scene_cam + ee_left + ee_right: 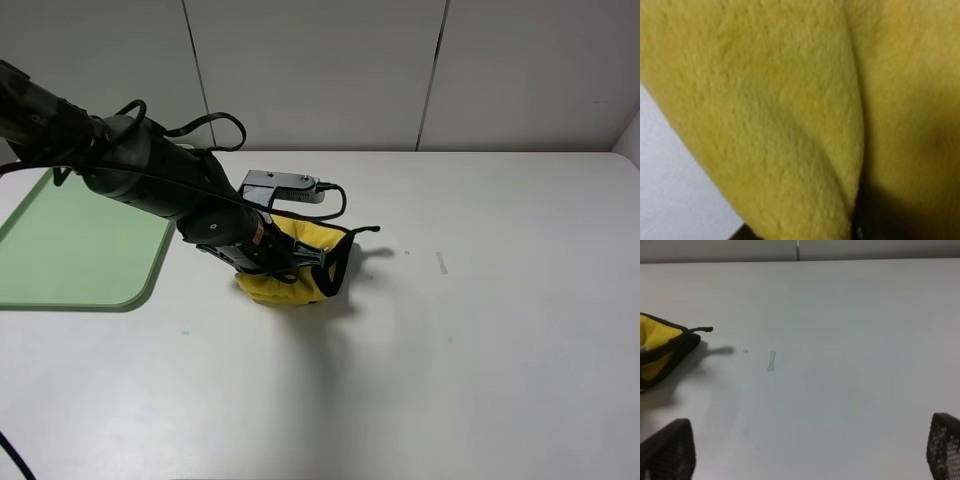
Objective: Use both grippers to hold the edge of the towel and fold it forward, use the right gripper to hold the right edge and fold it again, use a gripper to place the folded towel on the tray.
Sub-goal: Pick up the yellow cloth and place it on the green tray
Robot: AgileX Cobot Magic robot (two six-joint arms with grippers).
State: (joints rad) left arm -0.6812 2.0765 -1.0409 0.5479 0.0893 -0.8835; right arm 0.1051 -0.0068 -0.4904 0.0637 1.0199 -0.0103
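White table (480,330), matte, fills most of the exterior high view; a few faint specks and one short pale mark (442,263) right of centre, also seen in the right wrist view (771,361). Behind the table: pale wall panels (310,70) with dark vertical seams. The tray (70,250), pale green with a rounded corner, lies flat at the left side of the table, partly cut by the frame and partly crossed by the left arm. The towel (290,285), yellow and bunched into a folded lump, sits near the table's middle, just right of the tray and apart from it. Its black edge trim (340,262) runs along the right side, with the small corner loop (365,230) sticking out to the right. Left gripper (300,268) is down on the towel, jaws appearing closed on the cloth; left wrist view is filled with blurred yellow plush (780,115), a sliver of white table at one corner. Right gripper (805,450): only the two dark fingertips (670,447) show, set wide apart with bare table between them, holding nothing. It does not appear in the exterior high view. Towel corner (660,352) visible well away from those fingertips.
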